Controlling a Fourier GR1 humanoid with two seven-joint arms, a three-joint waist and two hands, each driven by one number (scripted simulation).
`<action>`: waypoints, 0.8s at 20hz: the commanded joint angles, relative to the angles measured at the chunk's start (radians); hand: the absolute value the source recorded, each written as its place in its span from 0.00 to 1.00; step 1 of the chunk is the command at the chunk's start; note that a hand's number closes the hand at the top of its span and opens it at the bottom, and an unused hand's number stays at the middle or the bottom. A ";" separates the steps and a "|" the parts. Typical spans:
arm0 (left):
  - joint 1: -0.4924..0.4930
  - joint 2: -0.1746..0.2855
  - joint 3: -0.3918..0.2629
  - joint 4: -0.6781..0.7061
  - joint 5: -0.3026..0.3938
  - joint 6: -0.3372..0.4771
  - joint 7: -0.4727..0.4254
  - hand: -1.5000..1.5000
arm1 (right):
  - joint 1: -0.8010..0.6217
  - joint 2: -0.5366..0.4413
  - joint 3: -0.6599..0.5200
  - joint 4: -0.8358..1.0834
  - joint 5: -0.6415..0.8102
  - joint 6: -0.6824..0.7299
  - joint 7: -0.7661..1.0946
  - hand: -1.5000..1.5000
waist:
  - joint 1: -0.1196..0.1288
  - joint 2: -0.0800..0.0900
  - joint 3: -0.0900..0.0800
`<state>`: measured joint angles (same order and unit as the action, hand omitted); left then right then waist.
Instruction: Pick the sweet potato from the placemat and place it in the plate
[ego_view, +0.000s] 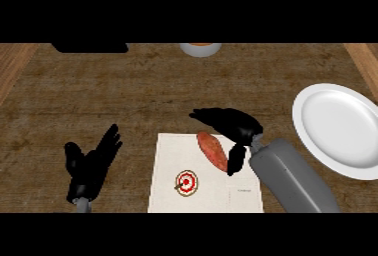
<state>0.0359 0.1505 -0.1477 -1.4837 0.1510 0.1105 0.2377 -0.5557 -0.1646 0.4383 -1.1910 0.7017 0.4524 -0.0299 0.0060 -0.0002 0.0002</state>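
Left hand (92, 162) is sitting at lower left, off the mat, fingers straight and pointing up, just resting. Placemat (214, 192) is lying lower centre, with a red target mark (186, 182) on it. Sweet potato (211, 149) is lying tilted on the placemat's upper part, not lifted as far as I can tell. Right hand (235, 129) is sitting just right of centre, fingers stretched out beyond the potato's far end, thumb lying along its right flank. I'm reading this as the grasp step. Next move is calling for a lift clear of the mat, then a carry toward the right. Plate (336, 125) is sitting at the right edge, holding nothing. Cup (201, 49) and dark block (88, 47) are sitting at the top edge; can't tell what's in the cup.
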 joint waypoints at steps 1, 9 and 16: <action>-0.023 -0.036 0.008 0.060 -0.021 -0.001 -0.023 0.50 | -0.023 0.034 -0.027 0.112 0.073 -0.026 -0.071 0.00 | -0.001 0.001 0.000; 0.077 0.015 0.035 -0.048 -0.003 -0.057 -0.019 0.50 | -0.010 0.008 0.028 0.202 0.181 -0.027 -0.162 1.00 | 0.007 0.000 0.000; 0.009 -0.049 0.036 0.057 -0.039 -0.047 -0.058 0.50 | -0.032 0.094 0.003 0.317 0.294 -0.182 -0.260 1.00 | 0.001 0.001 0.000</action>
<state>0.0389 0.1166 -0.1190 -1.4616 0.1160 0.0800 0.2221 -0.5884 -0.0826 0.4505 -0.9533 0.9377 0.3248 -0.2388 0.0093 -0.0049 0.0015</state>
